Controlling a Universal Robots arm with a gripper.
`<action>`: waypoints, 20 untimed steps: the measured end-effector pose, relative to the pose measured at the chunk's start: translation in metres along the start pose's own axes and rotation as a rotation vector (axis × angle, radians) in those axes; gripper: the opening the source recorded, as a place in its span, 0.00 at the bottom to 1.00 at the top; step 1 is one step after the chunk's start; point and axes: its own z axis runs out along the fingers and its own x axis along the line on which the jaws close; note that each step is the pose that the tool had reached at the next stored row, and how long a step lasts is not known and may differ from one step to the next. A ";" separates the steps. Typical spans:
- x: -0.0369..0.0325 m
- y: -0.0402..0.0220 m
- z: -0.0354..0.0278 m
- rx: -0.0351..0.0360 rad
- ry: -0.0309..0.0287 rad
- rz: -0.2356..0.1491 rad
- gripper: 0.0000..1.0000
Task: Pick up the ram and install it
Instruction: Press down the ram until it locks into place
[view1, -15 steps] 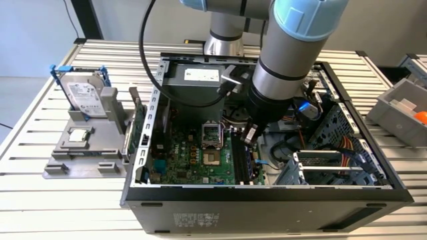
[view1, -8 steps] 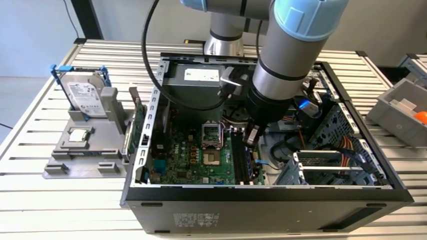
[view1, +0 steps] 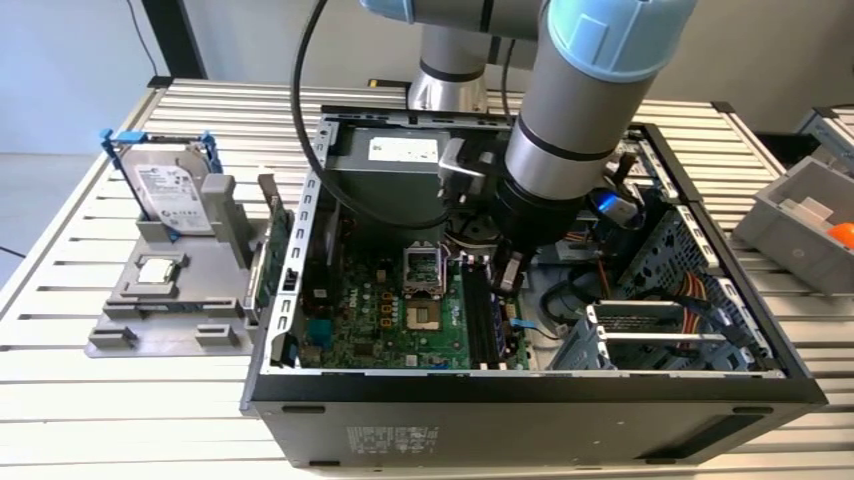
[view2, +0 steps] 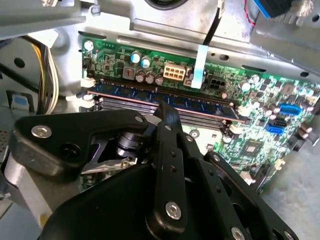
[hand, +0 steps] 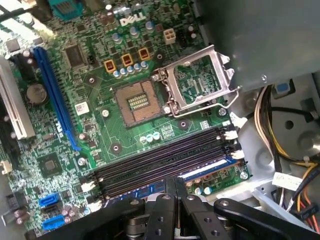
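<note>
Ram (view2: 165, 97) sits in motherboard slot (hand: 160, 162); gripper (view2: 167, 112) clamped on its top edge; light, stiff, fragile; hold by long edges only.

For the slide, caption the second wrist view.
Gripper at the ram, which sits in a motherboard slot.

We see even, soft daylight, bright glare on the arm (view1: 574, 150), shadow inside the computer case (view1: 534, 400), and the gripper (view2: 167, 120) looming dark and blurred up close.
</note>
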 end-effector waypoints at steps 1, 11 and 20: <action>0.0000 0.0000 0.0000 0.0001 0.0002 -0.015 0.00; -0.0001 -0.0001 0.0001 0.0050 0.0003 -0.156 0.00; -0.0001 -0.0001 0.0001 0.0055 0.0035 -0.302 0.00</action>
